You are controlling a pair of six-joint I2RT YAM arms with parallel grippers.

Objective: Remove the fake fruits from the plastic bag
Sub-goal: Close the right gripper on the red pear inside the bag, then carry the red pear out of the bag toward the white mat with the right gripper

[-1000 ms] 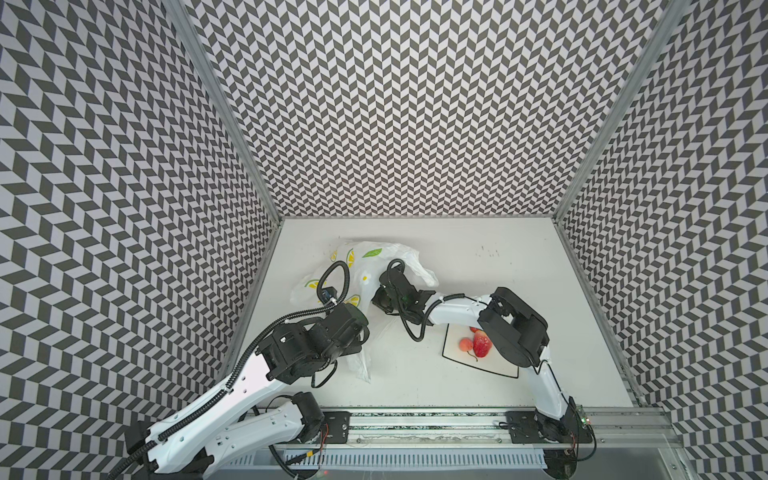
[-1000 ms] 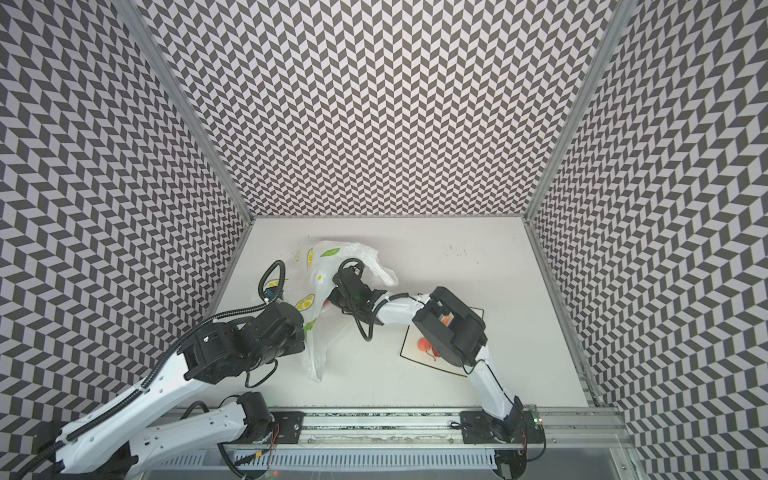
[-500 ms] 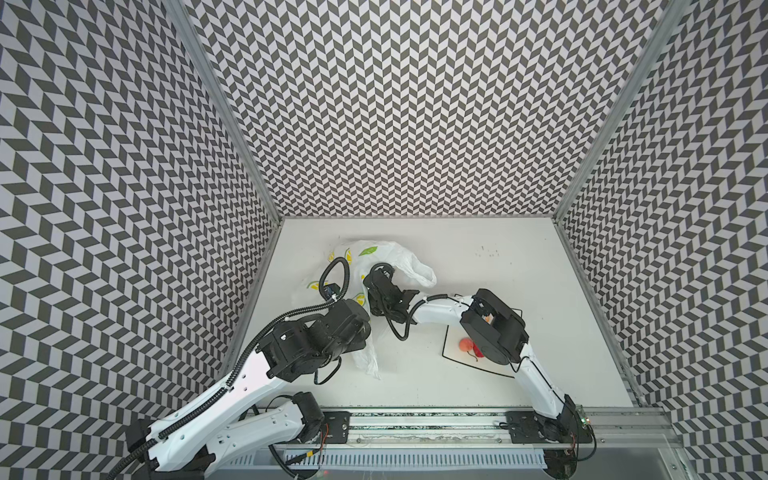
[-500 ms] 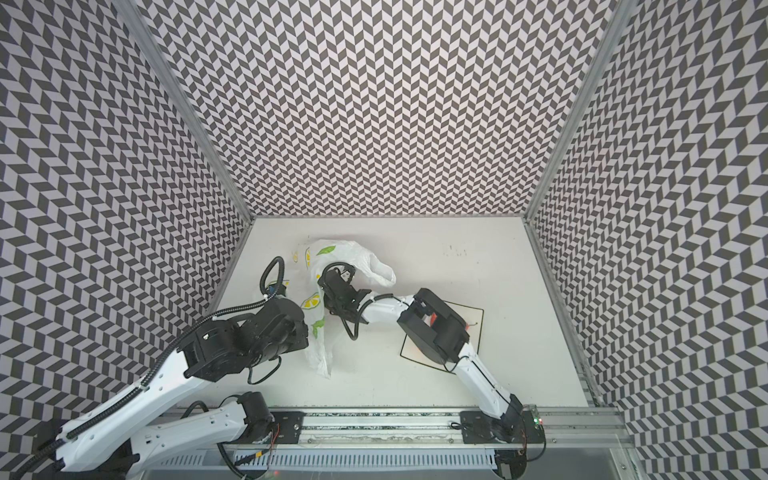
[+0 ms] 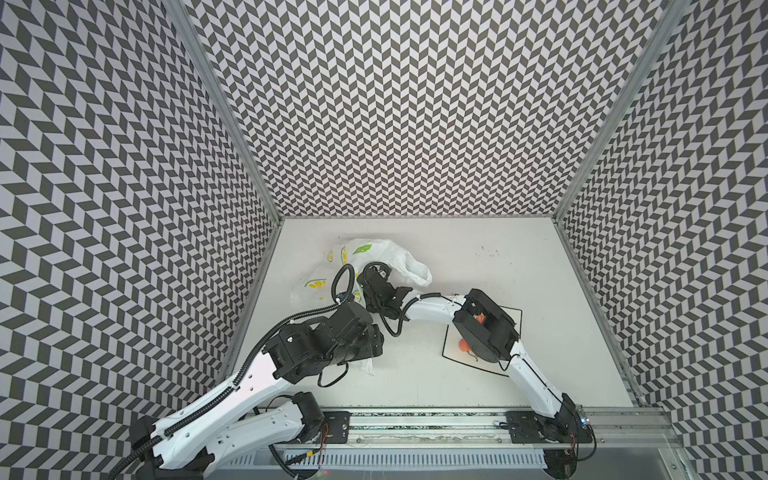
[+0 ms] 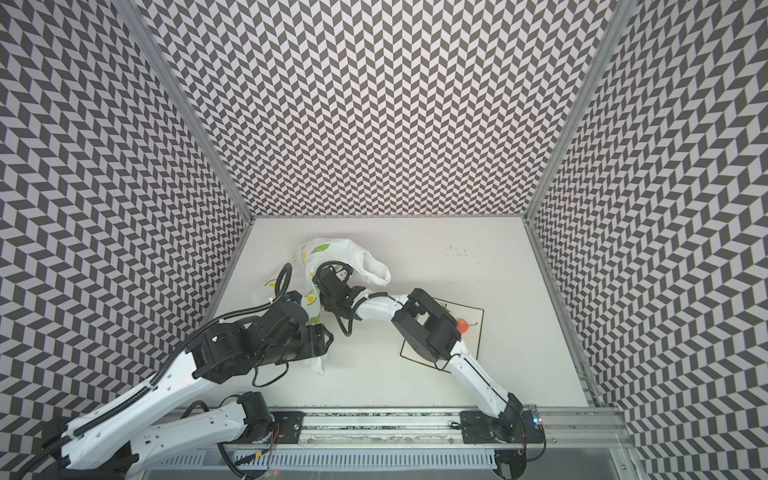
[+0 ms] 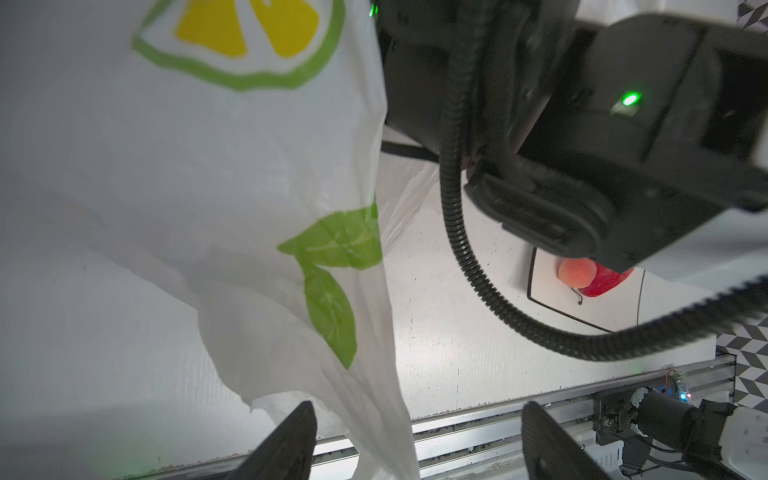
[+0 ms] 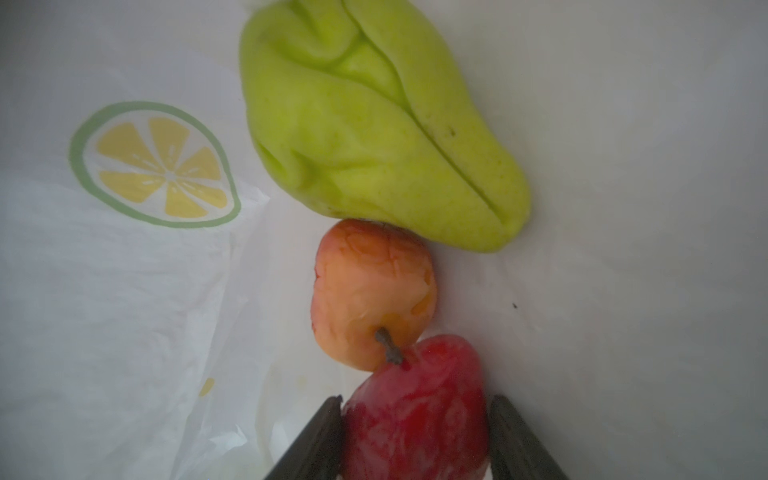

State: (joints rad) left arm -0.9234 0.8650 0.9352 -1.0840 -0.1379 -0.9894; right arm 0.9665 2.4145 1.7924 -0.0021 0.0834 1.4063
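Fruit lies in a row on the inner film of the bag (image 5: 374,249), which is crumpled on the table (image 5: 415,374) near the left wall. A lumpy green fruit (image 8: 374,124) touches an orange fruit (image 8: 374,295), and that one's stem end touches a red fruit (image 8: 415,436).

The right gripper (image 8: 416,400) reaches in through the bag's mouth. Its jaws press both sides of the red fruit, probably chosen because it lies nearest and can come out without disturbing the rest.

The left gripper (image 7: 417,407) is raised over the bag's near end with its jaws spread wide. A strip of bag hangs between them unpinched, so nothing anchors the bag and it may drag along.

Several freed fruits (image 7: 575,272) rest on the plate (image 7: 544,286), just beside the right arm, which keeps each drop-off short.
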